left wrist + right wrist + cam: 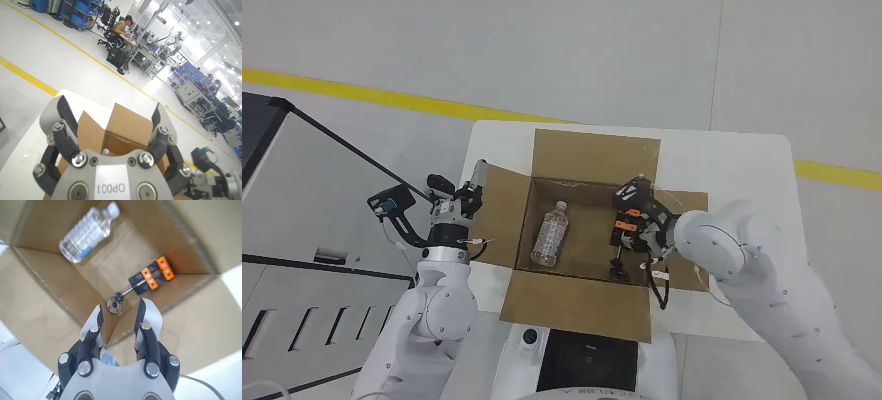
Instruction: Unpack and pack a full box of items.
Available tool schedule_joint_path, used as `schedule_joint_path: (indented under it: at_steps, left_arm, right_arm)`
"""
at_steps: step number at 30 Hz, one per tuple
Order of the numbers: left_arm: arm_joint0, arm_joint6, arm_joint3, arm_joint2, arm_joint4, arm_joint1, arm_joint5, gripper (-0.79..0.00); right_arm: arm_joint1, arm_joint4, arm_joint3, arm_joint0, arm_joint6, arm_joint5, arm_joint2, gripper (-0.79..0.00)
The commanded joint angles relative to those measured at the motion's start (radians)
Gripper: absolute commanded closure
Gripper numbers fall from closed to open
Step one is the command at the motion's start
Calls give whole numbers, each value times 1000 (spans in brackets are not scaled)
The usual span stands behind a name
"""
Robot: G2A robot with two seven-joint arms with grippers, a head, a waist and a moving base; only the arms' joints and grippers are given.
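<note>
Right wrist view: bottle (pixel 88 232) bears blue label (pixel 83 254); right pincer (pixel 121 303) spread.

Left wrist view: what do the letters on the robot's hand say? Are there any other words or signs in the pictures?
"OP001": upside down on the white sticker at the base of the left gripper.
Yellow warning triangle, no words: on the grey cabinet in the room behind.
Water bottle label: blurred, unreadable.
Orange vise: small white marks, too small to read.
</note>
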Motion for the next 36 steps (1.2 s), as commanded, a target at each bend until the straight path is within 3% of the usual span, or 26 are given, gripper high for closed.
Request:
schedule_joint_path:
  at_steps: [1, 5, 9, 12, 14, 16, 19, 20, 21, 31, 34, 36]
  left_arm:
    - [0, 0, 0, 0, 0, 0, 0, -785]
    - [0, 0, 0, 0, 0, 0, 0, -785]
    - [0, 0, 0, 0, 0, 0, 0, -785]
    - [0, 0, 0, 0, 0, 0, 0, -785]
    - [0, 0, 0, 0, 0, 0, 0, -785]
    - [0, 0, 0, 0, 0, 0, 0, -785]
    - [0, 0, 0, 0, 0, 0, 0, -785]
    - [0, 0, 0, 0, 0, 0, 0, -785]
    - [0, 0, 0, 0, 0, 0, 0, -785]
    - [0, 0, 0, 0, 0, 0, 0, -785]
    - [0, 0, 0, 0, 0, 0, 0, -785]
    - [0, 0, 0, 0, 0, 0, 0, -785]
  right_arm:
    - [20, 102, -61, -85, -39, 5, 240, -323]
    - [44, 258, -83, -256, -112, -47, 674, -329]
    - [34, 463, -54, -450, -190, -82, 1032, -326]
    - [12, 466, -47, -596, -297, -37, 1225, -323]
    - [-7, 404, -75, -690, -386, 30, 1293, -317]
    - [-29, 281, -157, -792, -485, 134, 1286, -299]
    - [-59, 156, -260, -931, -615, 242, 1135, -332]
    - [-63, 100, -274, -965, -639, 251, 1060, -520]
    - [-63, 78, -275, -973, -642, 250, 1034, -785]
    - [-63, 78, -281, -967, -656, 247, 1034, -785]
    - [-80, 47, -300, -980, -888, 274, 999, -785]
    - [-102, 3, -300, -1034, -1107, 368, 933, -785]
